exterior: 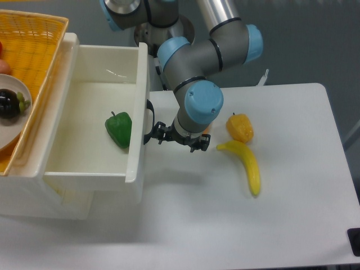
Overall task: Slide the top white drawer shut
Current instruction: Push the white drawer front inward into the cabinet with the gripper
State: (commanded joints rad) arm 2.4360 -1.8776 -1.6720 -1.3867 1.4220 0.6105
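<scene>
Camera view: top white drawer (90,140) pulled out, green pepper (119,129) inside; tool (175,139) just beside its black handle (149,121), jaws open; banana (248,165) beyond on surface (270,214).

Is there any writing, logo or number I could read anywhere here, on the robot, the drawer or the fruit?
None can be read.
The arm shows only plain grey and blue surfaces.
The top white drawer, the yellow basket, the banana and the green pepper carry no labels or stickers in this view.
</scene>
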